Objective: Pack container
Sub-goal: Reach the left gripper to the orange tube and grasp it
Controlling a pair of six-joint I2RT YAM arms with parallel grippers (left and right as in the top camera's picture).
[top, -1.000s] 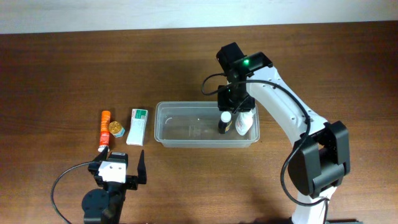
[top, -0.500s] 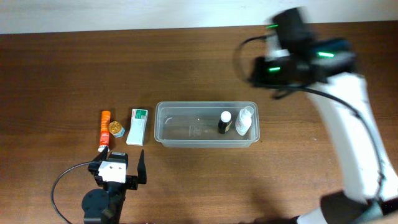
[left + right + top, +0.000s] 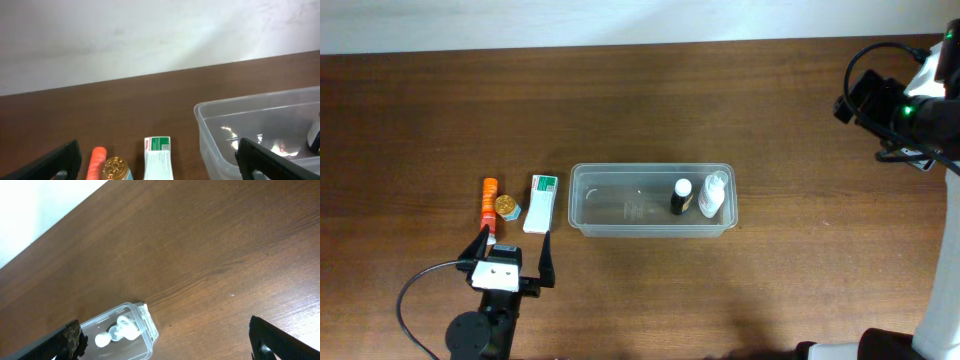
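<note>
The container lies lengthwise at the centre of the table. Its 3 o'clock end holds two upright items side by side: a dark bottle and a white bottle. The rest of its floor is bare.

At 9 o'clock, just beside the rim, lie a green-white box, a gold-capped jar and an orange tube.

The left gripper sits at 7 o'clock, jaws spread and empty. The right gripper hangs at 2 o'clock over the table's right edge, jaws wide apart and empty. Bare wood spans 10 to 2 o'clock.
</note>
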